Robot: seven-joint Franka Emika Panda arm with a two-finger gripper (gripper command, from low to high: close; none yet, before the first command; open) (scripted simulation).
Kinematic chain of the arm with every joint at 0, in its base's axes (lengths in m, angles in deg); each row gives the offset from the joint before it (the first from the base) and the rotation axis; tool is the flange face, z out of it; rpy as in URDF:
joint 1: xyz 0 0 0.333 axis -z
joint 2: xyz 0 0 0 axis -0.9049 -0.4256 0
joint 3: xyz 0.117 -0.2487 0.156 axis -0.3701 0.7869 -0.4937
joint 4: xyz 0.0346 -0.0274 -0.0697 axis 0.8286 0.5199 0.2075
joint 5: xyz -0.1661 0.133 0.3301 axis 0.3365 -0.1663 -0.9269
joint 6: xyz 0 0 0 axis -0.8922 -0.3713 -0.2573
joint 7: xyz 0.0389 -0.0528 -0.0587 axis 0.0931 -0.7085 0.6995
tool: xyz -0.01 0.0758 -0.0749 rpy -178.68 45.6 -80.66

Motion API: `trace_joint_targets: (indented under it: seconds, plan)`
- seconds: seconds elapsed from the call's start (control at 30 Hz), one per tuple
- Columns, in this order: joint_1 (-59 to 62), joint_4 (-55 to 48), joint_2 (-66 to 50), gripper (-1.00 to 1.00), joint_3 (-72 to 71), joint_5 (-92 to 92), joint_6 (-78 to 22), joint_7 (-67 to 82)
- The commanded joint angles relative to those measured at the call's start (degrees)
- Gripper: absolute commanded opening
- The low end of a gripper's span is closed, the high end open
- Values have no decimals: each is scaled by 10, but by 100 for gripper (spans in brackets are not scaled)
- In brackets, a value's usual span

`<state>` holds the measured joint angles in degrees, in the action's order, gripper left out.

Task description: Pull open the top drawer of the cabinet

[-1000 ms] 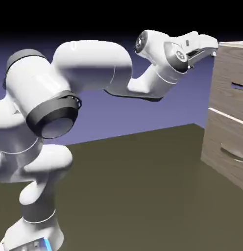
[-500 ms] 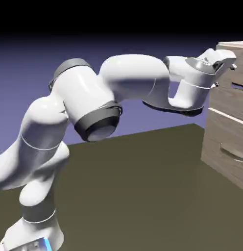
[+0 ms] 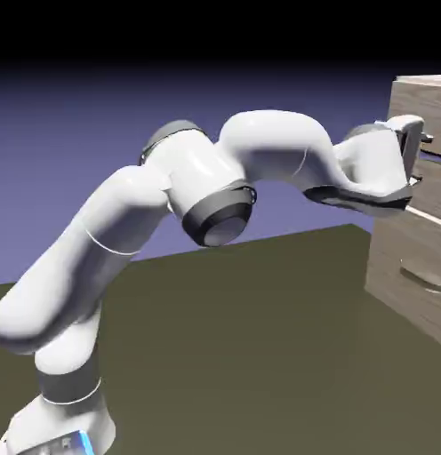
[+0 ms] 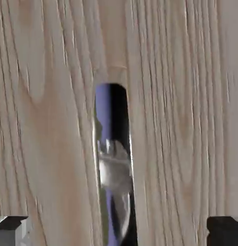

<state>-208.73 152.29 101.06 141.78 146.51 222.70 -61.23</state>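
The cabinet (image 3: 395, 267) stands at the exterior view's right edge, light wood-grain. My gripper (image 3: 421, 142) is right up against the top drawer (image 3: 434, 191), at the height of its handle. In the hand view the drawer front (image 4: 49, 96) fills the picture. Its shiny silver bar handle (image 4: 113, 168) runs lengthwise down the middle. My gripper (image 4: 118, 233) is open: one grey fingertip (image 4: 10, 230) shows at the bottom left and the other at the bottom right, far apart, with the handle between them. Nothing is gripped.
Below the top drawer sits the lower drawer with a curved silver handle (image 3: 426, 280). The dark olive table (image 3: 242, 347) stretches from the robot's base to the cabinet. My arm (image 3: 260, 169) arches above it.
The arm has swung down and stretched toward the cabinet. The hand dropped from the cabinet's top edge to the top drawer's handle. The jaws stayed wide.
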Motion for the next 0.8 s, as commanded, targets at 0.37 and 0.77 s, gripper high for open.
trace_joint_targets:
  seconds: [0.37,0.77]
  plan:
    - [-97,-214,132,-100,28,-104,62,177]
    - [29,15,14,-100,-42,-3,-12,31]
